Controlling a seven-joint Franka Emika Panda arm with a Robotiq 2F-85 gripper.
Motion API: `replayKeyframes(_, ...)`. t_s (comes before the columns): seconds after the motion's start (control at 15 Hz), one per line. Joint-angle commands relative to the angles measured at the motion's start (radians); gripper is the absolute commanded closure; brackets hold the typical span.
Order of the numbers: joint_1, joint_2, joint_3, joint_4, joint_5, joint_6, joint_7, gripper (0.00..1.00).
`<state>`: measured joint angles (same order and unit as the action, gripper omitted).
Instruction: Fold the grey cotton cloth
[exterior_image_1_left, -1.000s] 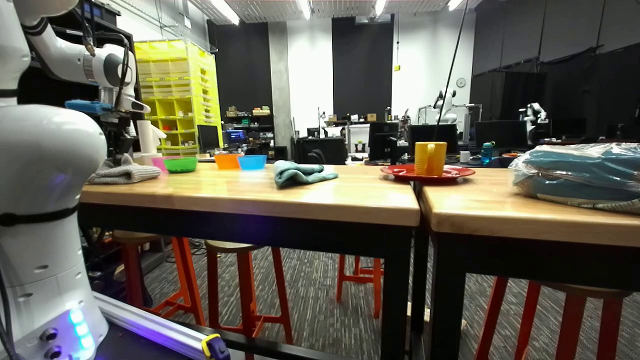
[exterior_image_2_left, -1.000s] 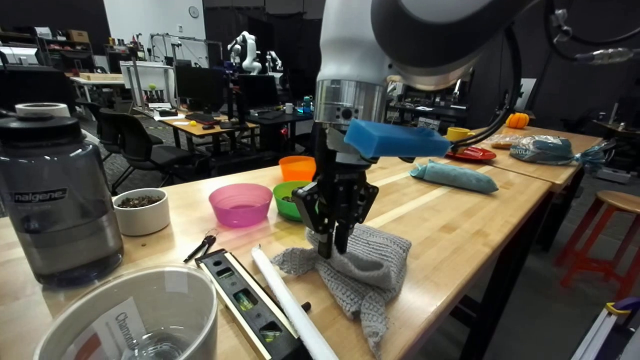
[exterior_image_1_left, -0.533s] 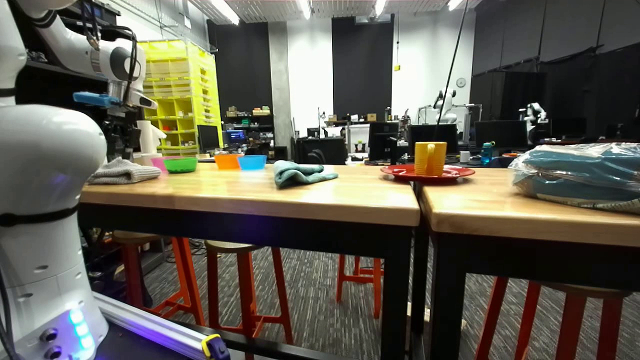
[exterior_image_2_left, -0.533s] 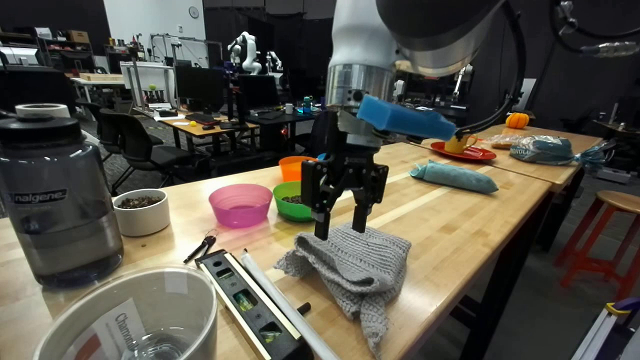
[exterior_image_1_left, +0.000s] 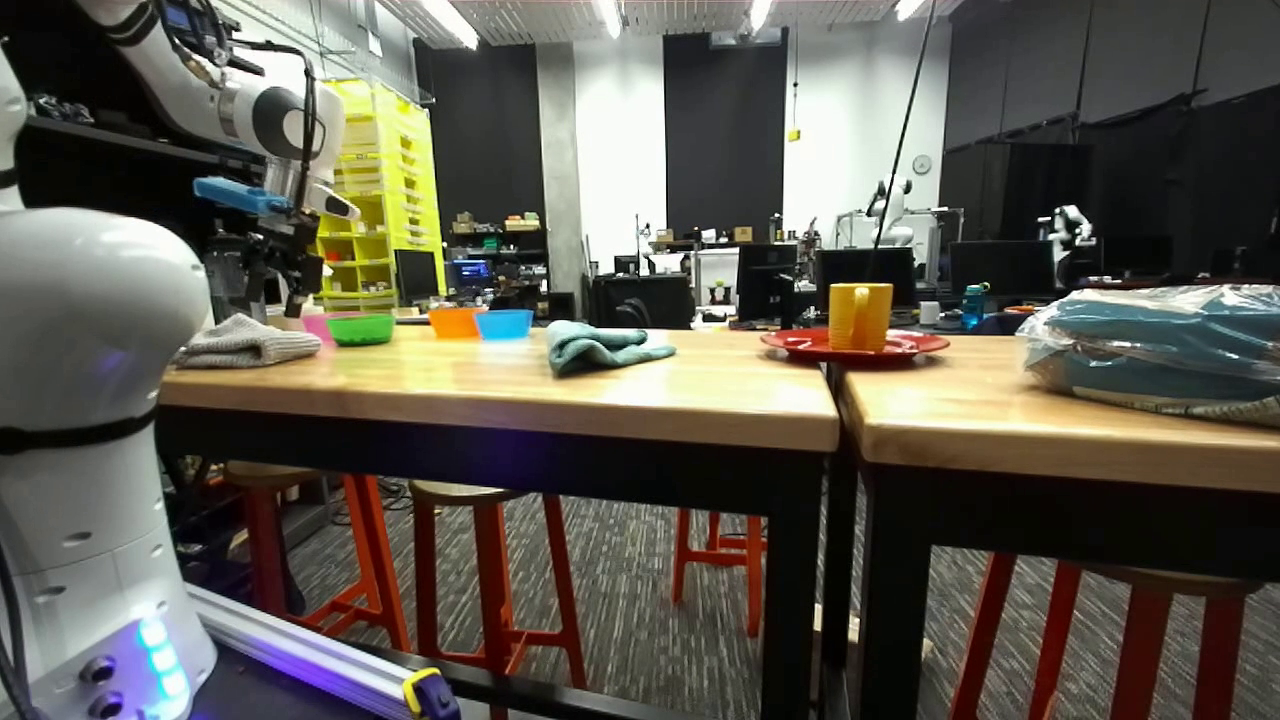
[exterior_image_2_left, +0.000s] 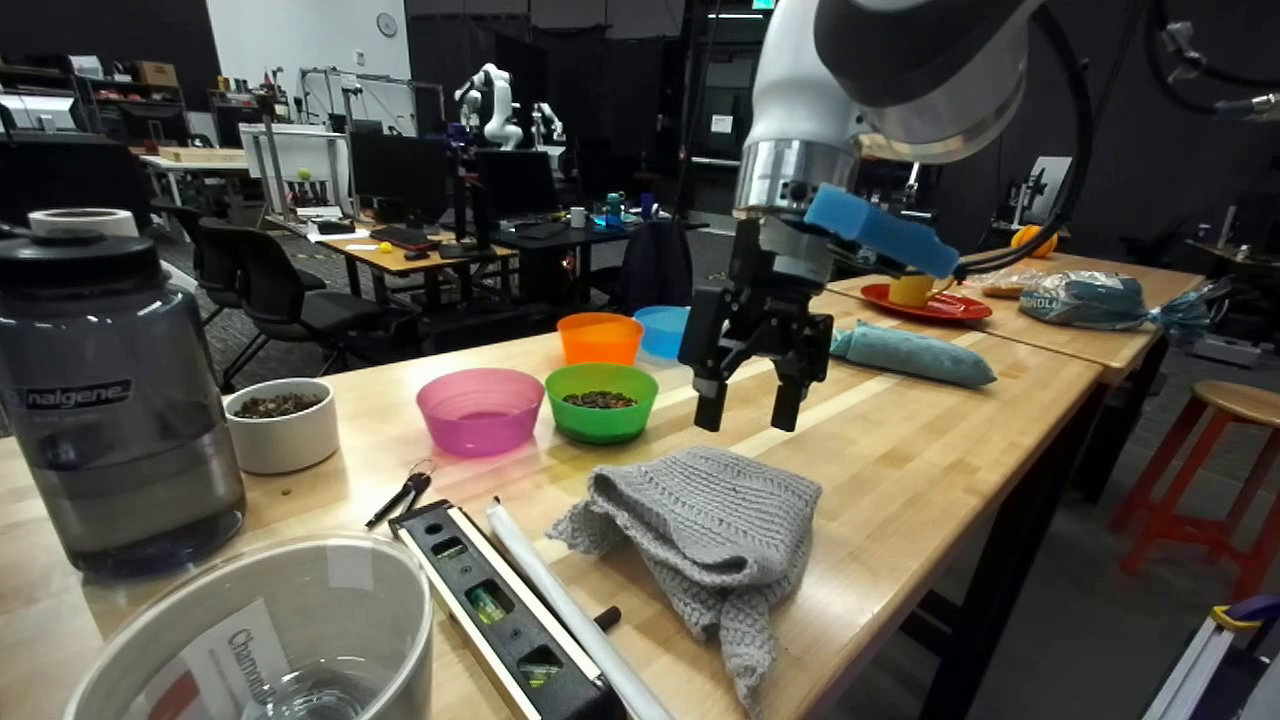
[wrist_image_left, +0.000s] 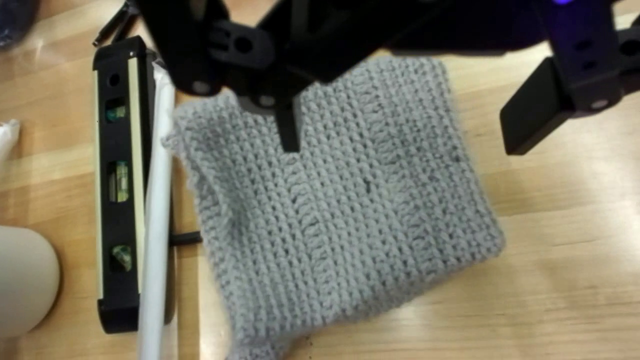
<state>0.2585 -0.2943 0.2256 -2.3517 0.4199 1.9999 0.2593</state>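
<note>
wooden tabletop (exterior_image_2_left: 900, 440) bears doubled-over grey cloth (exterior_image_2_left: 725, 505); end effector (exterior_image_2_left: 747, 412) hangs clear, spread wide, empty.

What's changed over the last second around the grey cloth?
The gripper has opened, let go of the grey cloth, risen clear and moved off toward the teal cloth. The grey cloth's raised part has settled, and the white tube has shifted slightly toward the level. The pink bowl and green bowl stayed put.

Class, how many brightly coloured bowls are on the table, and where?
4. In an exterior view: pink bowl leftmost, green bowl right of it, orange bowl behind the green, blue bowl right of the orange. Others could be hidden behind the gripper.
</note>
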Motion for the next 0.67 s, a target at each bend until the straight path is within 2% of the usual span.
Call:
replayKeyframes(0.0, -0.013, -0.084, -0.045, -0.09, 0.062, -0.003, -0.114, 0.0)
replayKeyframes(0.6, -0.025, -0.126, -0.135, -0.197, 0.169, -0.017, -0.357, 0.01)
